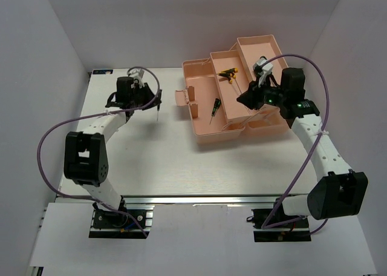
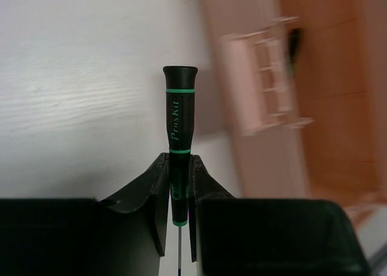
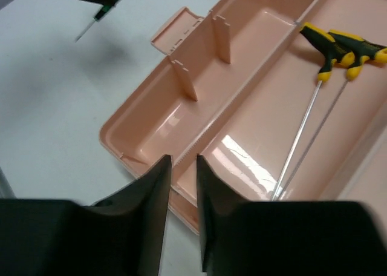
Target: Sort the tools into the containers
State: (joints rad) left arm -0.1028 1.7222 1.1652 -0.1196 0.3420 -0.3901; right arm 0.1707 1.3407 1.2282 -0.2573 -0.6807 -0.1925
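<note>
My left gripper (image 2: 179, 162) is shut on a small thin dark-handled screwdriver (image 2: 179, 115) with green rings, held above the white table left of the toolbox; its shaft (image 1: 157, 108) points toward the near edge. The salmon-pink toolbox (image 1: 205, 131) lies open at the back right. Two yellow-black T-handle keys (image 1: 228, 74) (image 3: 341, 46) lie in a rear tray. A green-and-black screwdriver (image 1: 214, 108) rests in the left compartment. My right gripper (image 3: 182, 167) hovers over the toolbox's front compartments (image 3: 181, 121), its jaws a narrow gap apart with nothing between them.
White walls close in the table (image 1: 151, 161) on the left, right and back. Upright dividers (image 3: 224, 40) stand in the toolbox's front tray, and a small flap (image 1: 183, 97) sticks out from its left side.
</note>
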